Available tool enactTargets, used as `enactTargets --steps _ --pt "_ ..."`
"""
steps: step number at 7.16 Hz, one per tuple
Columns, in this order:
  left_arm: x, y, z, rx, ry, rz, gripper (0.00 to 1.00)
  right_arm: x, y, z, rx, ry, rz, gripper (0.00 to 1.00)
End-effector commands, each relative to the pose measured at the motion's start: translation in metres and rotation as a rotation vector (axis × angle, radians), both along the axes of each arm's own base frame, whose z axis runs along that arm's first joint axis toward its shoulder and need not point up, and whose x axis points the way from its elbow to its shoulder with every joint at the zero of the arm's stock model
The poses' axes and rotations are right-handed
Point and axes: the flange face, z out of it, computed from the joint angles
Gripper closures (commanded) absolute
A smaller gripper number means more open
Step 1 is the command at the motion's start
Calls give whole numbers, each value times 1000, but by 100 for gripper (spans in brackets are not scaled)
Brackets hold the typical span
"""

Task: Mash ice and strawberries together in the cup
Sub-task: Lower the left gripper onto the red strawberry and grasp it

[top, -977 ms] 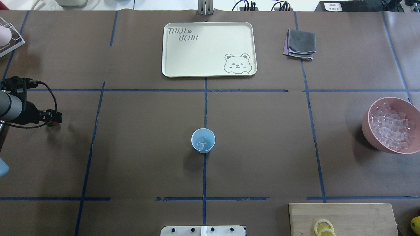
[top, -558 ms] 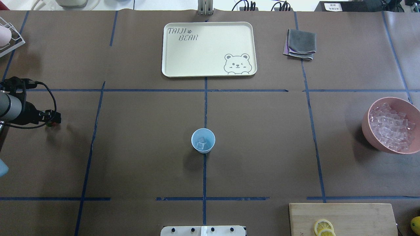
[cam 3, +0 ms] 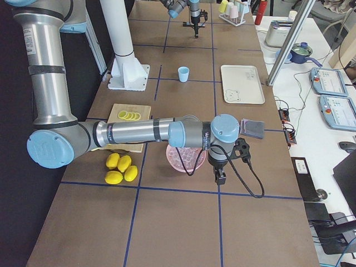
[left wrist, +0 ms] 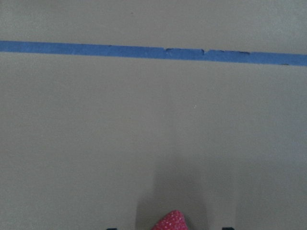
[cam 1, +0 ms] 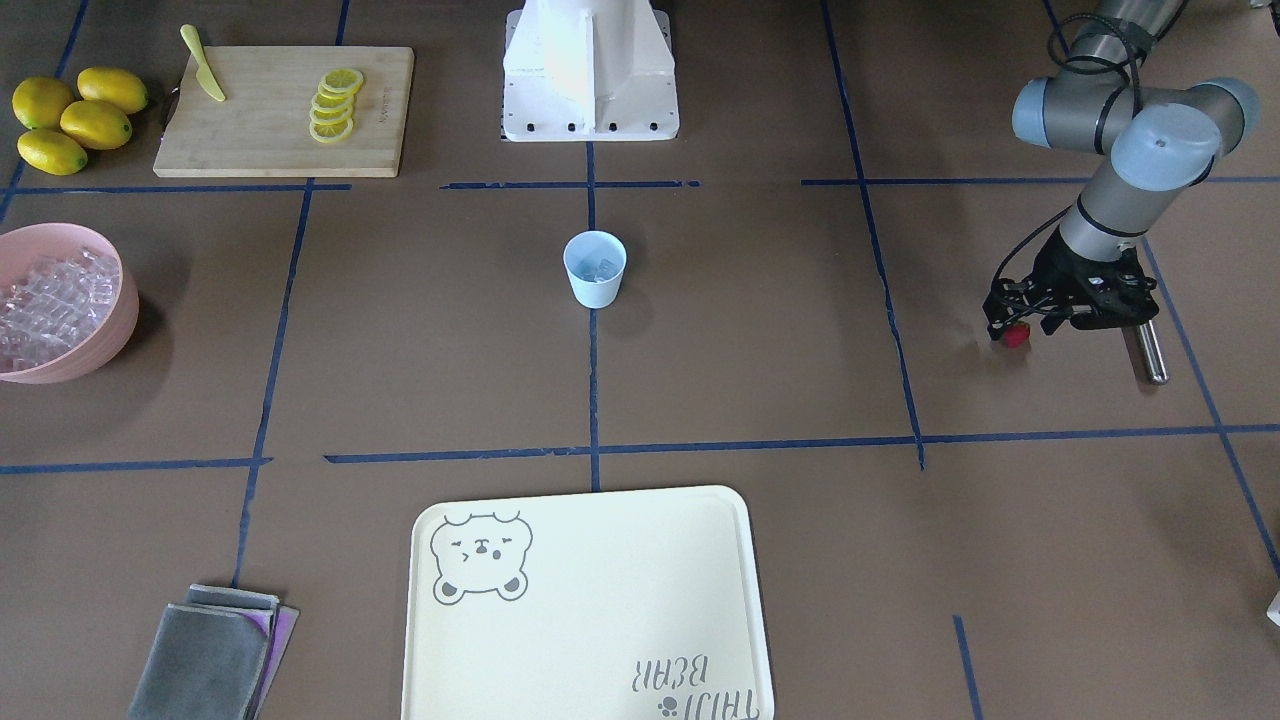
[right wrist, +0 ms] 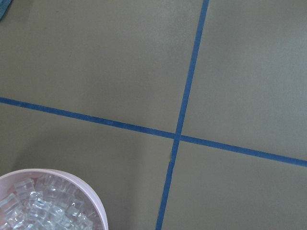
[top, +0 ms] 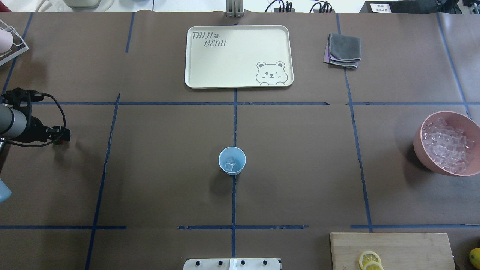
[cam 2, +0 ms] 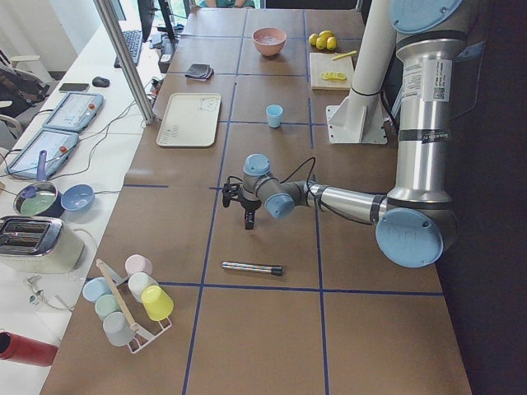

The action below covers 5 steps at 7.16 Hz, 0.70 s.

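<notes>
Left gripper (cam 1: 1014, 328) is seen starting to close around strawberry (cam 1: 1016, 338), apparently unmoved since 1.0 s ago, at 9 o'clock from cup (top: 232, 160) in the overhead view. Ice (top: 230, 163) in cup is unchanged. Right gripper (cam 3: 221, 178): jaw state cannot be told.

The desk (top: 300, 168) is covered in brown paper crossed by blue tape lines. A metal rod (cam 1: 1150, 355) is laid just beside the left end effector (cam 1: 1012, 328). A pale blue cup (top: 222, 159), a cream tray (top: 225, 63) and a pink bowl (top: 420, 148) are set well apart from it.
</notes>
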Motion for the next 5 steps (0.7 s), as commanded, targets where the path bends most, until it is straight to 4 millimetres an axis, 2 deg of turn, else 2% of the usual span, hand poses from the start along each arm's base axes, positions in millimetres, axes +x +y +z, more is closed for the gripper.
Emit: enactTargets --steps 1,2,4,5 --pt "0 -1 -1 2 2 -1 44 0 0 1 -3 1 0 1" --pt "-1 -1 1 3 -3 0 57 0 0 0 -1 1 0 1" --pt "-4 2 6 2 -10 2 71 0 0 -1 -10 -2 12 1" --pt "-7 2 0 7 -1 -3 81 0 1 -5 -12 -3 22 1"
